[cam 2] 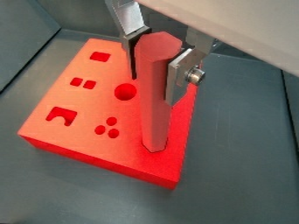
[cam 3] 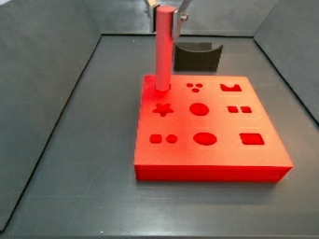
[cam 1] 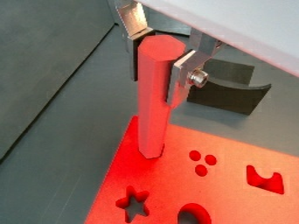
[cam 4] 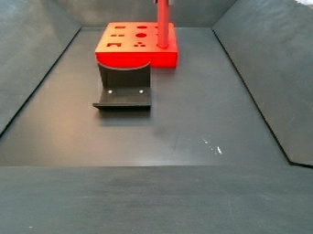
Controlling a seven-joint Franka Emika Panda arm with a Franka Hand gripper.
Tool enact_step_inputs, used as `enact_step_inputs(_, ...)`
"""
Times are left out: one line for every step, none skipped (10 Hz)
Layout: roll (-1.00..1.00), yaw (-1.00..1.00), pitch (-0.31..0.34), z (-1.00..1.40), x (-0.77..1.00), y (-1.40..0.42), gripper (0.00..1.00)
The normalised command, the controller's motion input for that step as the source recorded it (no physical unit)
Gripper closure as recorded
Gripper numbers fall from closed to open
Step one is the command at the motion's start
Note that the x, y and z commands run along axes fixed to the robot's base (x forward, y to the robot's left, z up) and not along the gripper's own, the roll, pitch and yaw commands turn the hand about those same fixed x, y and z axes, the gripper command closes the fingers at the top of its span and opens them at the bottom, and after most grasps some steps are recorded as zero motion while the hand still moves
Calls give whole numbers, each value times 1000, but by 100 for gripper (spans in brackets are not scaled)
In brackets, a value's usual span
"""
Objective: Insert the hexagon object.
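Observation:
The hexagon object [cam 1: 153,96] is a long red-pink faceted rod, held upright. My gripper [cam 1: 156,70] is shut on its upper part, one silver finger [cam 1: 181,77] on each side; the grip also shows in the second wrist view [cam 2: 156,74]. The rod's lower end [cam 2: 158,144] is at the top face of the flat red block [cam 2: 82,105], close to a corner. Whatever hole lies under it is hidden. In a side view the rod [cam 3: 162,51] stands at the block's [cam 3: 212,140] far left corner, with the gripper [cam 3: 178,11] at the frame's top edge.
The block has star [cam 1: 135,204], round [cam 2: 125,90] and square [cam 2: 100,56] holes. A dark grey U-shaped holder [cam 3: 196,54] stands just beyond the block, also seen in a wrist view [cam 1: 228,87] and a side view [cam 4: 124,91]. Grey walls [cam 3: 75,84] enclose the dark floor.

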Motion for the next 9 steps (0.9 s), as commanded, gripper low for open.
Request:
enact_step_inputs(53,69,-217,-431,0,0,100)
enact_step_inputs(80,89,-190,-486,0,0,100)
enact_step_inputs(86,97,-139,-517,46,0,100)
enact_step_inputs(86,60,-160,-551,66,0,100)
enact_step_inputs(96,43,-170,-551,49,0,100)
enact_step_inputs(76,17,-140,-531,63,0,100)
enact_step_inputs(30,0,-53,-406,103,0,100)
enact_step_inputs(0,-9,0,0,20,0,100)
enact_step_inputs(0,0,0,0,0,0,100)
